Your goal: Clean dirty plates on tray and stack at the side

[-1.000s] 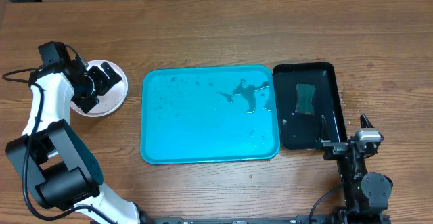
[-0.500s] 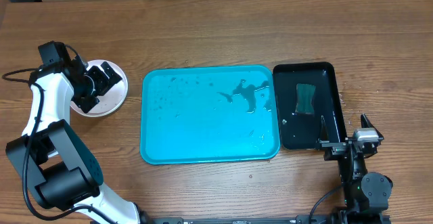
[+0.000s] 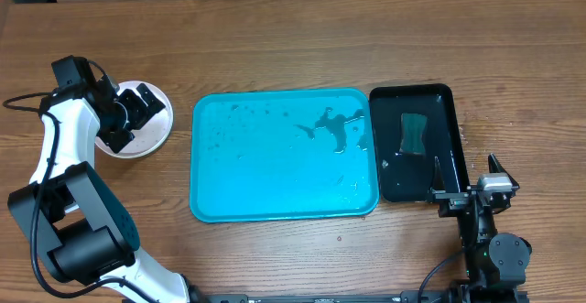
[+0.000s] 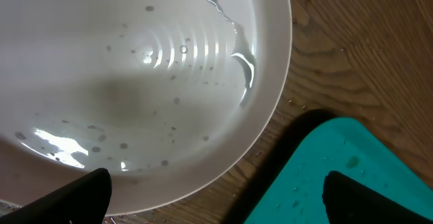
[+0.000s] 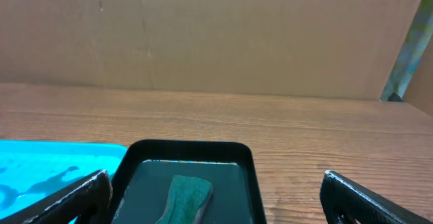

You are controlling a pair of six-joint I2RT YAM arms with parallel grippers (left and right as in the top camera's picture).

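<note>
The wooden table (image 3: pixel 302 47) carries a wide turquoise tray (image 3: pixel 256 179) at its middle. A narrower black tray (image 3: pixel 394 182) sits just beside it on the right, their rims perhaps touching. Just off to the left rests a white plate (image 3: pixel 154 136); whether others lie beneath it I can't tell.

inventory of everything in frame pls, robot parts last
plate: one visible, white, wet, on the table left of the tray; any beneath cannot be told
tray: one, turquoise, centre, wet, dark patch near its right end, no plates on it
black tray: one, right of the tray
sponge: one, green, in the black tray
table: one, brown wood
left arm: white and black, over the plate, jaws open
right arm: black, near edge, jaws open
</note>
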